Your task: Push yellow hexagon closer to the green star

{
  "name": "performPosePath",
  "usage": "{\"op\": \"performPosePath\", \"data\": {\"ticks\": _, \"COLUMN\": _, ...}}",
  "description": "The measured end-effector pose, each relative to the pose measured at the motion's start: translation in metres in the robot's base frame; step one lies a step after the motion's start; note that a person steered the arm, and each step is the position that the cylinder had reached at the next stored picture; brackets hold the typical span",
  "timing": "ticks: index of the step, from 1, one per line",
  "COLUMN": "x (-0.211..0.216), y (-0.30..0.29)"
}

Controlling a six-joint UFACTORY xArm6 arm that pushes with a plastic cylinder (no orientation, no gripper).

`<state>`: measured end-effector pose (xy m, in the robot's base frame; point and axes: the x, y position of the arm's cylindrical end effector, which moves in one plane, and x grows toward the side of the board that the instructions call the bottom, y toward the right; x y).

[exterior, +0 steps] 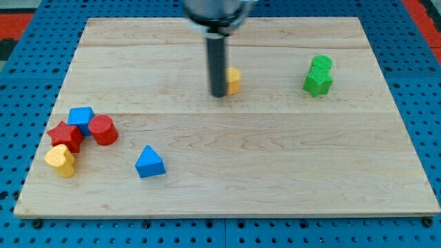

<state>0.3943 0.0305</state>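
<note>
A pale wooden board is lying on a blue table full of little holes. My tip is a plain dark rod with nothing to open or pinch, and it is touching the yellow hexagon block on the view's left, hiding part of it. The green star block is sitting well apart at the view's right, just below another green block whose shape is hard to make out.

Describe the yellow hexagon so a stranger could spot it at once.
Start at the wooden board and look to its upper middle, where the dark rod comes down. My tip sits right against the yellow hexagon, on the view's left of it. The only other yellow block, among the red ones, lies far lower left.
</note>
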Motion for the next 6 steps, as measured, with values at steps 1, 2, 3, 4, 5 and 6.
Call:
{"op": "performPosePath", "data": {"ticks": 1, "x": -0.011, "y": 0.054}}
{"op": "performPosePath", "data": {"ticks": 2, "x": 0.011, "y": -0.037}}
{"op": "performPosePath", "data": {"ticks": 3, "x": -0.003, "y": -0.091}}
{"op": "performPosePath", "data": {"ticks": 4, "x": -0.042, "y": -0.025}}
{"op": "performPosePath", "data": {"ticks": 5, "x": -0.043, "y": 0.068}}
{"op": "performPosePath", "data": {"ticks": 6, "x": -0.031, "y": 0.048}}
